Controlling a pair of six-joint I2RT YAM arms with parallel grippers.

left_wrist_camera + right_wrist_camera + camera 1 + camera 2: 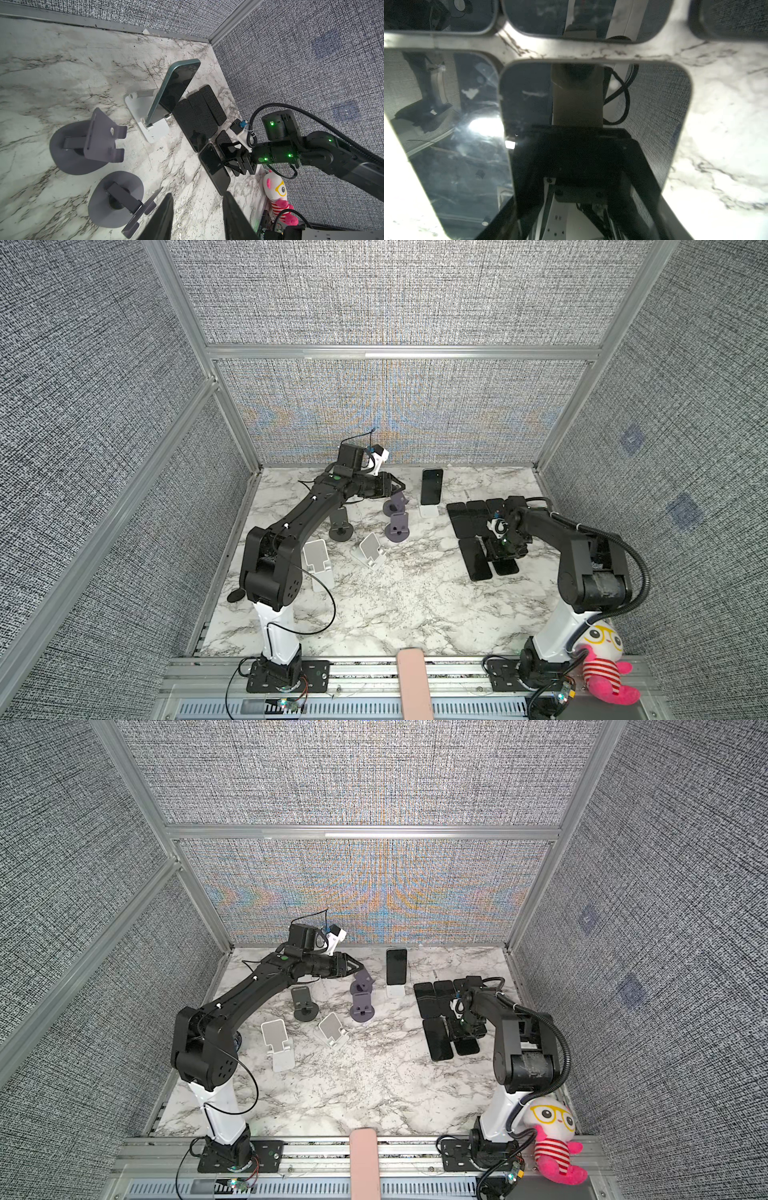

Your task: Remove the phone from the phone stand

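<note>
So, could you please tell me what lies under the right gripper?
A dark phone lies flat on the marble table under the right gripper, among other flat phones. The gripper hides part of it, so contact cannot be judged.

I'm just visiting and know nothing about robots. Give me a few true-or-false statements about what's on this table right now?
1. A phone stands propped on the white stand at the back. True.
2. The left pincer grips a phone. False: it is open and empty.
3. Several flat phones lie on the table's right side. True.
4. Every stand holds a phone. False: the grey stand, for one, is empty.
</note>
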